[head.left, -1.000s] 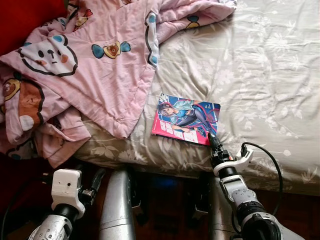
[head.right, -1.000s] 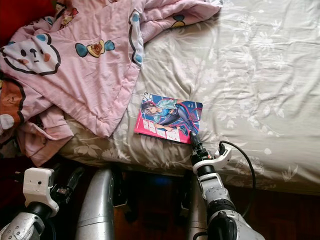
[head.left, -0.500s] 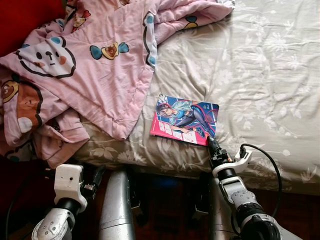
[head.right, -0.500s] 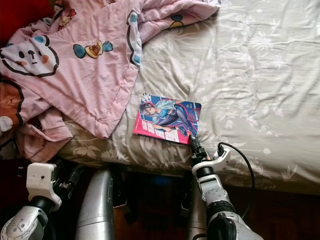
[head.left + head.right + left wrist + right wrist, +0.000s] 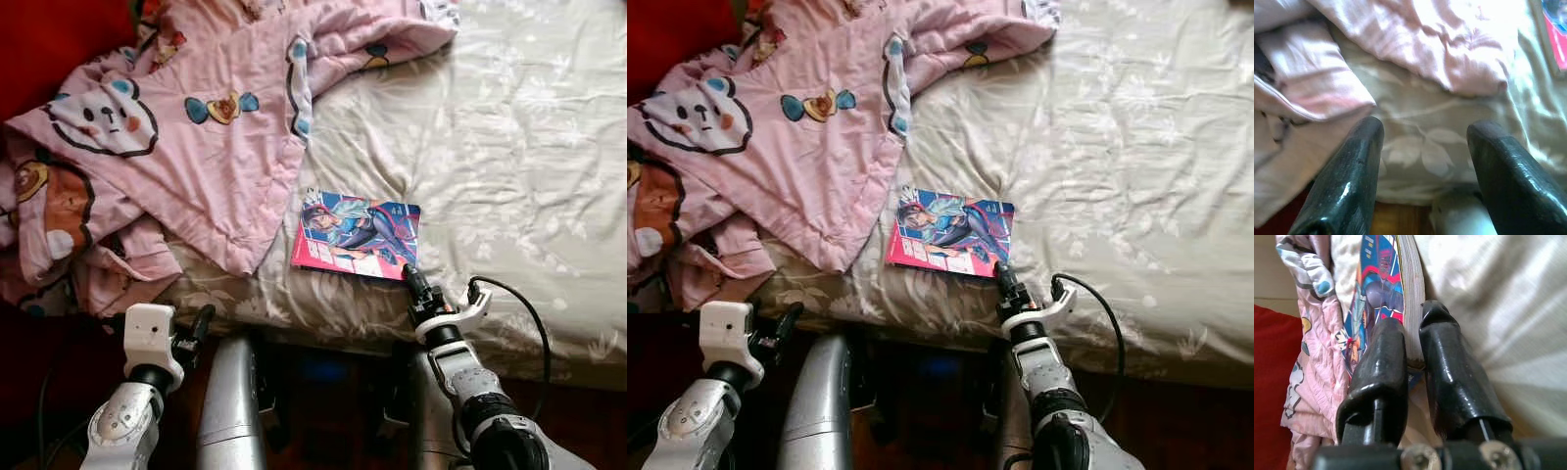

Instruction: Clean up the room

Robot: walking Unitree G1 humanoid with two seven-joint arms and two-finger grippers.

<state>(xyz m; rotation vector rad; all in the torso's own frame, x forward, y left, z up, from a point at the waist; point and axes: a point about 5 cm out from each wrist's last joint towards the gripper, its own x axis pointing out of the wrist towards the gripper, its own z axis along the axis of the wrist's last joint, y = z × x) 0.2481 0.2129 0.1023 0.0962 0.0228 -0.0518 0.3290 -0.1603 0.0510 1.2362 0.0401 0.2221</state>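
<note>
Right wrist view shows the right gripper [image 5: 1413, 367] with its fingers pinching the near corner of the comic book [image 5: 358, 233] by the bed's [image 5: 509, 147] front edge; a deeper bite before lifting would likely prevent slipping.

One book [image 5: 357, 234], illustrated cover, on bed [image 5: 529, 147]. One pink cartoon-print blanket [image 5: 186, 137], crumpled. One floral bedsheet [image 5: 490, 88]. Two grippers: left gripper [image 5: 1422, 161], right gripper [image 5: 1410, 362]; two black fingers [image 5: 1382, 362] each. One red cushion [image 5: 59, 39].
</note>
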